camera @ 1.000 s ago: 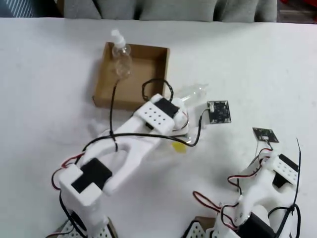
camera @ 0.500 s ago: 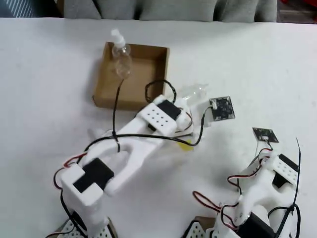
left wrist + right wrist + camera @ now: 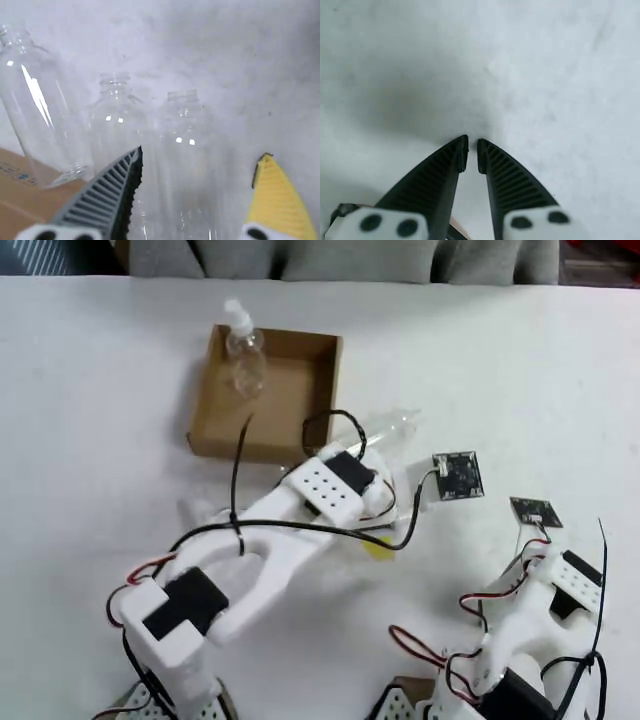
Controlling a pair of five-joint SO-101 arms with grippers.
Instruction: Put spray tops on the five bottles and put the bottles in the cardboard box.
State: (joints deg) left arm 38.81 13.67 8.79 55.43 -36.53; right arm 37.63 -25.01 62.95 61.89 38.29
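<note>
Left arm (image 3: 300, 505) covers the open bottles (image 3: 392, 424) — one neck pokes out.

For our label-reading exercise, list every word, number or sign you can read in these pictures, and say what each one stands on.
No text can be read in any view.
Cardboard box: a few small dark marks of print on its wall, too blurred to read.
Clear bottles: no label or print shows.
Circuit boards: too small to tell any marking.
</note>
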